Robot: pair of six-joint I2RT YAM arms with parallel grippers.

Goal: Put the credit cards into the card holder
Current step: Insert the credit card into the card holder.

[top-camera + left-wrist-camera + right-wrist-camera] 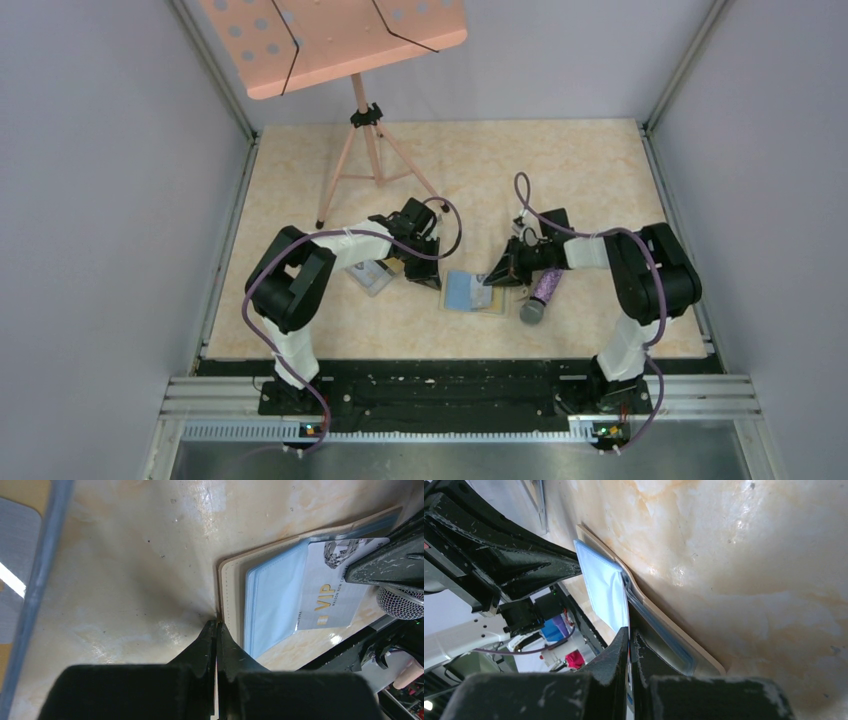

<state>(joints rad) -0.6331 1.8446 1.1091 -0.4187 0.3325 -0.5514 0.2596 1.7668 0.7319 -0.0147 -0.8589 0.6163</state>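
Tan card holder (468, 293) between end effectors (432, 281) (491, 278)

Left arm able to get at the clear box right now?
Probably yes: the clear box lies right beside the left tool, nothing lying on it. That tool is shut at the card holder edge, so it must back off and open first.

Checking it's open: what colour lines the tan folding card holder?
Its lining is light blue; left wrist view.

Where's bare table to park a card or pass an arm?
Free: beige tabletop at far right, past the pink music stand tripod; the near strip along the black base rail. Crowded: centre, around the open tan card holder, clear plastic box and purple microphone.
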